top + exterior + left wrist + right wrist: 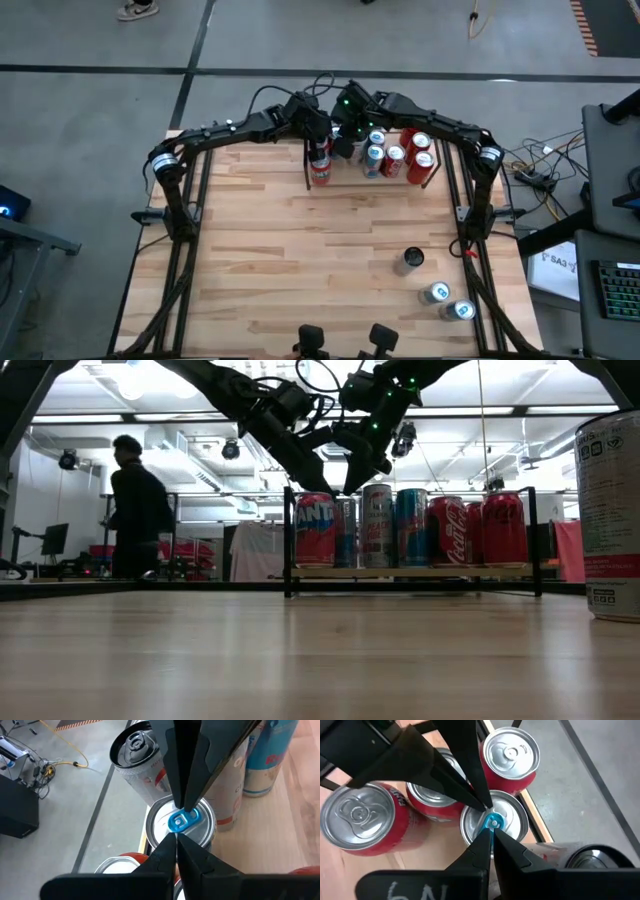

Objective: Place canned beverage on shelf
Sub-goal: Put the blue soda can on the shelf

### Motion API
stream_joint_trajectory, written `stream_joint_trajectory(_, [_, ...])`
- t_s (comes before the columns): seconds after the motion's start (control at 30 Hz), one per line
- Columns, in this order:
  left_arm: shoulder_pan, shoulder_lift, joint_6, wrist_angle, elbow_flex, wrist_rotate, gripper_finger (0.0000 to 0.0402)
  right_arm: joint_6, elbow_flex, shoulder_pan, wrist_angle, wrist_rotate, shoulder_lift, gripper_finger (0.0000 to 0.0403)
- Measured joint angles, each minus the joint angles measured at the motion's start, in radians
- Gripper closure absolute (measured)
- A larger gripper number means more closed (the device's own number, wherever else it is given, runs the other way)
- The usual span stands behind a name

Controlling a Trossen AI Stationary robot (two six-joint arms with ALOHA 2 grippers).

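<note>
at the top centre of the high view the shelf (pixel 345 181) sits against the table's (pixel 300 260) far edge, a row of cans on it. both arms reach in from the sides and meet above its left half.

the left gripper (pixel 320 142) hangs over the orange can (pixel 320 172) at the shelf's left end, its fingers pressed together and holding nothing. the left wrist view shows those closed fingertips (pixel 176 836) just above a can with a blue tab (pixel 181 822), beside a taller pale can (pixel 135 755).

the right gripper (pixel 345 140) is just right of the left one, over the gap between the orange can and the blue-topped cans (pixel 374 155). its fingers are also pinched together with nothing between them. in the right wrist view the tips meet over a blue-tab can (pixel 495 822), with red cans (pixel 357 817) around it; the other arm's closed fingers come to the same spot.

across the low view the shelf (pixel 410 572) stands centre frame with the orange can (pixel 314 530), a silver can (pixel 377 525), a blue one (pixel 411 526) and red cans (pixel 450 530) upright in line. both grippers hover above the cans near the left end.

three more cans stand loose at the lower right of the high view: a dark one (pixel 413 259) and two blue-topped ones (pixel 437 293), well apart from the shelf. one large can (pixel 610 515) fills the right edge of the low view. a person (pixel 135 510) stands in the room at left.
</note>
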Motion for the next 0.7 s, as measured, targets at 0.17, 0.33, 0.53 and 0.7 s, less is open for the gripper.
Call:
stream_joint_trajectory(0.17, [-0.001,0.000,-0.034,-0.003,0.000,0.000,0.0402,0.020,-0.008,0.000,0.001,0.000,0.000,0.0394])
stream_joint_trajectory(0.33, [-0.005,0.000,-0.039,-0.006,0.000,0.001,0.0402,0.022,-0.029,0.000,0.012,0.005,0.000,0.0394])
stream_joint_trajectory(0.53, [-0.011,0.000,-0.050,-0.010,0.001,0.002,0.0402,0.013,-0.033,-0.003,0.015,0.011,-0.001,0.0394])
stream_joint_trajectory(0.7, [-0.013,0.000,-0.063,-0.010,0.001,0.004,0.0402,0.009,-0.029,-0.008,0.023,0.018,-0.001,0.0394])
